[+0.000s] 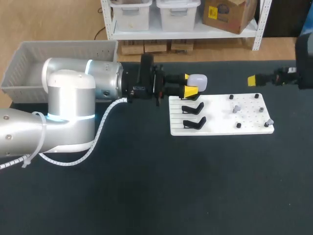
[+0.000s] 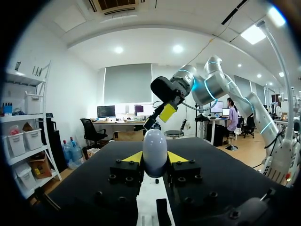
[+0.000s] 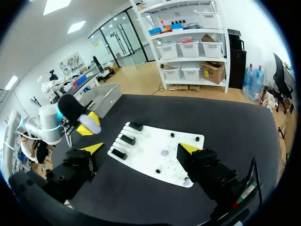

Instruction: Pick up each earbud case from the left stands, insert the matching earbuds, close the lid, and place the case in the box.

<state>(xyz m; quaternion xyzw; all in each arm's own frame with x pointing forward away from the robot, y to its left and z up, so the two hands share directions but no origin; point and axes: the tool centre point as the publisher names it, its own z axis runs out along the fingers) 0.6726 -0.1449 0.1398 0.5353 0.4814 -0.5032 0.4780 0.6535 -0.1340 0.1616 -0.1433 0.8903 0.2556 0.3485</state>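
Black table (image 1: 146, 196), prob. felt-topped, fills most of head view, evenly lit.

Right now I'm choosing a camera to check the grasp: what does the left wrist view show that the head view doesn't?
Closer in the left wrist view: both yellow tips of the left gripper touching the earbud case from two sides. Only the head view: two empty black stands, the small earbuds on the white board, and the grey basket. Both: the earbud case in the left gripper, with the white board below.
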